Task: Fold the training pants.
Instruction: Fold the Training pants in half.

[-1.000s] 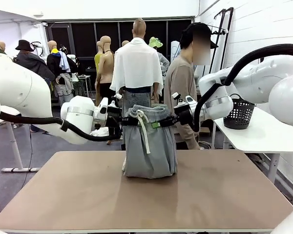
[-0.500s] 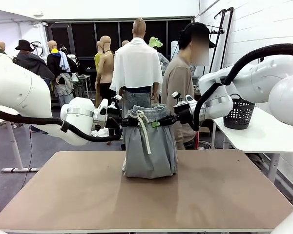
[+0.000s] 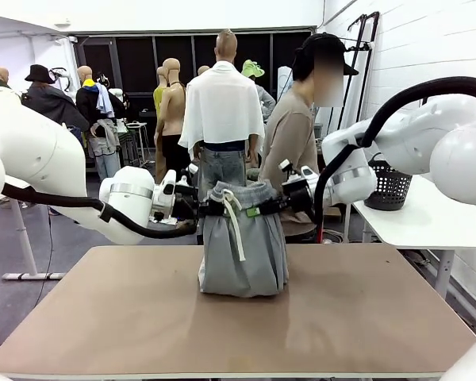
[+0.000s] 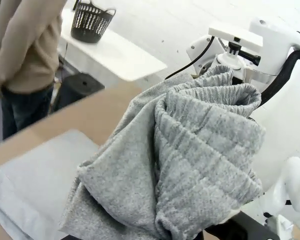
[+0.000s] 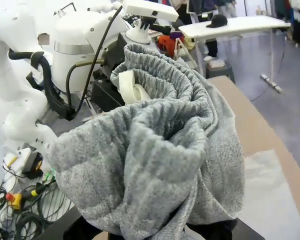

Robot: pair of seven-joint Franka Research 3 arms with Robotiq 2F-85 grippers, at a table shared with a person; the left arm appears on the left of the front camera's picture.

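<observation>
Left gripper (image 3: 204, 208) and right gripper (image 3: 263, 208), both clamped on the training pants (image 3: 243, 250), have lowered the waistband slightly; legs pool toward the table's (image 3: 365, 317) twelve o'clock.

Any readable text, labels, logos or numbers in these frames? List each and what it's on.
None readable.
The training pants: plain grey, no print or tag showing.
The white drawstring: no markings.
The black basket on the side table: no label.
The white arm housing in the right wrist view: no legible marking.
</observation>
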